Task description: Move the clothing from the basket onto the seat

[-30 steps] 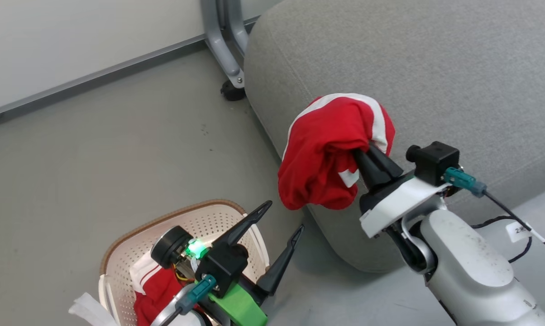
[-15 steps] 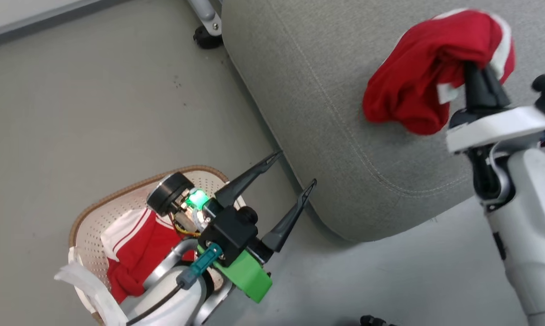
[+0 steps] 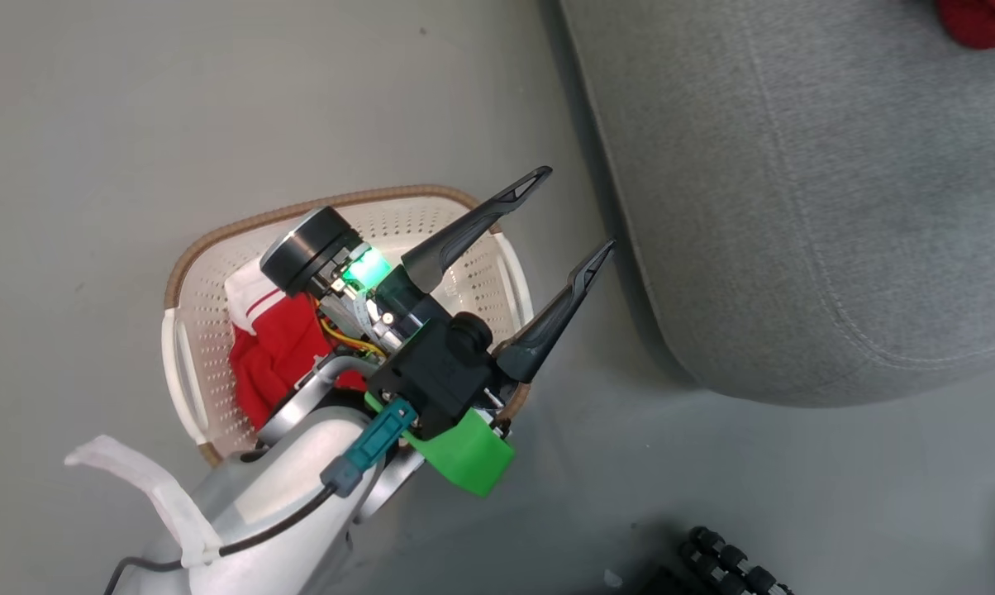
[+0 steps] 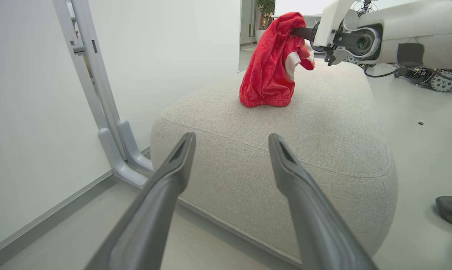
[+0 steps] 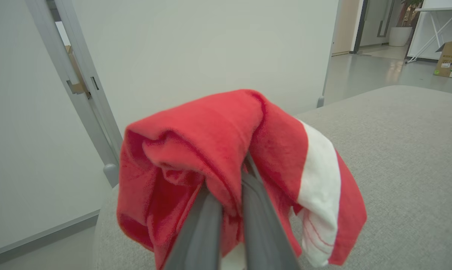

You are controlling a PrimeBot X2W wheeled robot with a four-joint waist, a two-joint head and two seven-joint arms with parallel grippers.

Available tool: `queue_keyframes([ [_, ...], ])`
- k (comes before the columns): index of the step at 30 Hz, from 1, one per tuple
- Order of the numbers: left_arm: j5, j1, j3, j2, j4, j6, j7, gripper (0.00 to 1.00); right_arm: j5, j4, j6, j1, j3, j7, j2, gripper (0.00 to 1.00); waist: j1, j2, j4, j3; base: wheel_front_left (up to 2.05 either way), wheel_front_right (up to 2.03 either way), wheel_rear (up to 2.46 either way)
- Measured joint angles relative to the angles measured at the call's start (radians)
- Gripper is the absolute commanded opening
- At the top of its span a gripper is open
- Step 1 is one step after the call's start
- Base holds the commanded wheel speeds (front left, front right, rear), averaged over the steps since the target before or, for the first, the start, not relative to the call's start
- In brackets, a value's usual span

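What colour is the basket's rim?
The basket rim is brown with a woven look; the head view shows it best.

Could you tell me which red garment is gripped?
The garment over the seat, pinched in the right gripper; the other garment lies loose in the basket.

I am counting two red garments: one crumpled garment [image 3: 270, 368] in the basket and one hanging garment [image 4: 269, 71] over the seat. I am seeing one basket [image 3: 204, 330] with two white handles, and one grey seat [image 3: 795, 207]. I am working with two grippers, the left gripper [image 3: 573, 208] and the right gripper [image 5: 229, 187], each showing two dark fingers. Further off I am making out one grey metal frame [image 4: 98, 93] with two uprights, one cardboard box [image 5: 451, 58], one pale planter [image 5: 398, 36] and one dark shoe [image 4: 451, 210].
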Motion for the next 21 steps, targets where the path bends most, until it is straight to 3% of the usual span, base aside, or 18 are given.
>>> queue_keyframes([
  [1, 0.003, -0.005, -0.001, -0.002, 0.005, 0.0, -0.006, 1.0, -0.008, 0.033, 0.0, -0.001, -0.009, 0.0, 0.002, 0.0, 0.0, 0.0, 0.014, 0.014, 0.0, 0.0, 0.0],
  [2, 0.005, -0.006, -0.001, -0.003, 0.01, 0.0, -0.012, 1.0, -0.014, 0.055, 0.0, 0.0, -0.015, 0.0, 0.005, 0.35, 0.0, 0.0, 0.025, 0.025, 0.0, 0.0, 0.0],
  [3, 0.005, -0.006, -0.003, -0.004, 0.015, 0.0, -0.016, 1.0, -0.02, 0.071, 0.0, 0.0, -0.026, 0.0, 0.015, 0.56, 0.0, 0.0, 0.037, 0.038, 0.0, 0.0, 0.0],
  [4, 0.005, -0.006, -0.006, -0.007, 0.02, 0.001, -0.022, 1.0, -0.025, 0.085, 0.0, 0.001, -0.033, 0.0, 0.022, 0.9, 0.0001, 0.0, 0.049, 0.05, 0.0, 0.0, 0.0],
  [5, 0.005, -0.006, -0.007, -0.011, 0.026, 0.002, -0.027, 1.0, -0.033, 0.093, 0.0, 0.004, -0.037, 0.0, 0.027, 1.0, 0.0, 0.0, 0.059, 0.058, 0.0, 0.0, 0.0],
  [12, -0.013, -0.005, -0.008, -0.019, 0.061, 0.006, -0.059, 1.0, -0.061, 0.048, 0.0, 0.107, -0.102, 0.0, 0.096, 1.0, 0.0, 0.0, 0.112, 0.094, 0.0, 0.0, 0.0],
  [21, -0.053, 0.053, 0.019, -0.017, 0.11, 0.048, -0.105, 1.0, -0.116, -0.147, 0.0, 0.328, -0.117, 0.0, 0.208, 1.0, -0.0001, 0.0, 0.11, 0.019, 0.0, 0.0, 0.0],
])
